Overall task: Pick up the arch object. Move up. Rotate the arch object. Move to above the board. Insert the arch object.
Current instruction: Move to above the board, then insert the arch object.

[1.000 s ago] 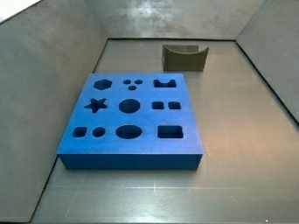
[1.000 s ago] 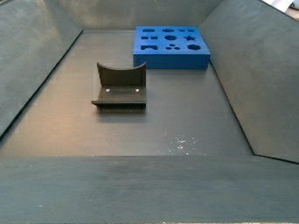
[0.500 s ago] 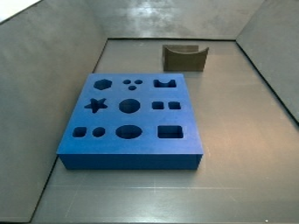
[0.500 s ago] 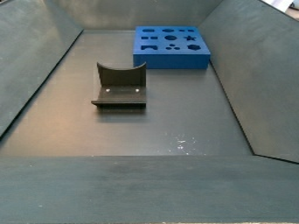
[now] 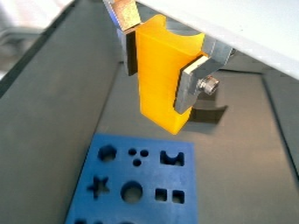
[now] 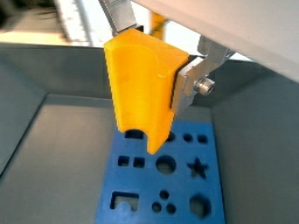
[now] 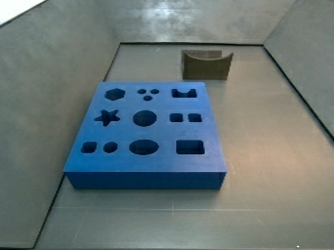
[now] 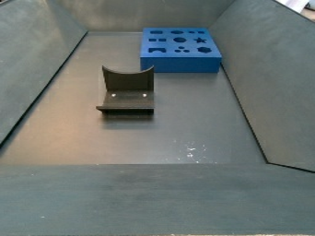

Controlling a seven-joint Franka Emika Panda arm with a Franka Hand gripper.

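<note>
In both wrist views my gripper (image 5: 163,66) (image 6: 146,74) is shut on the arch object (image 5: 163,79) (image 6: 140,87), a bright yellow-orange block that hangs upright between the silver fingers (image 5: 193,83), high above the floor. The board (image 5: 135,179) (image 6: 163,171), a thick blue slab with shaped cut-outs, lies below it. Both side views show the board (image 7: 146,137) (image 8: 181,49) flat on the floor, but neither the gripper nor the arch object is in them.
The fixture (image 7: 206,64) (image 8: 125,90), a dark L-shaped bracket on a base plate, stands on the floor away from the board and shows behind the held block (image 5: 211,112). Grey sloping walls enclose the floor on all sides.
</note>
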